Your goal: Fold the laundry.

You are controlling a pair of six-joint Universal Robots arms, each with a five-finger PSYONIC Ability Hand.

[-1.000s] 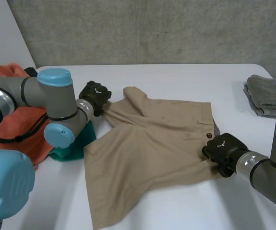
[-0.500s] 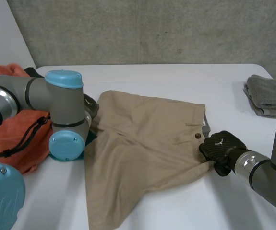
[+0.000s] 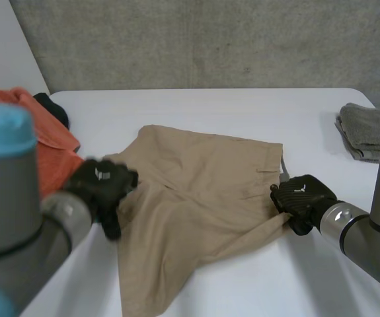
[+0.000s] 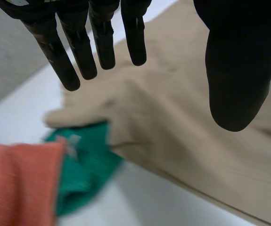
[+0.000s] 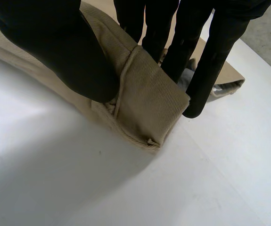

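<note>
Head view. The tan shorts (image 3: 203,191) lie spread flat on the middle of the white table (image 3: 209,109). My left hand (image 3: 100,188) sits at the shorts' edge on its own side, fingertips over the cloth border. My right hand (image 3: 302,201) is at the opposite edge, on the waistband corner just beside the button. Behind the left hand's fingers lies an orange cloth (image 3: 47,148). Well beyond the right hand's fingers, near the table's far edge, is a folded grey towel (image 3: 368,132). From here I cannot tell how the left hand's fingers stand.

Left wrist view. The left hand (image 4: 234,70) has its fingers (image 4: 102,42) straight and fanned apart, with the thumb set wide of them. Nothing is between them. The tan shorts (image 4: 182,122) are under the palm and fingertips, and I cannot tell whether the fingers touch them. Past the fingertips a green cloth (image 4: 83,165) shows, partly tucked under the shorts' edge. The orange cloth (image 4: 17,183) lies just beside the green one, farther from the fingers.

Right wrist view. The right hand (image 5: 55,47) is clamped on the shorts. The thumb presses on one face of the folded waistband corner (image 5: 144,103), and the fingers (image 5: 210,61) come down the other face. The cloth between them is doubled over, its stitched hem showing just past the thumb tip. The corner is held just off the table (image 5: 55,179).
</note>
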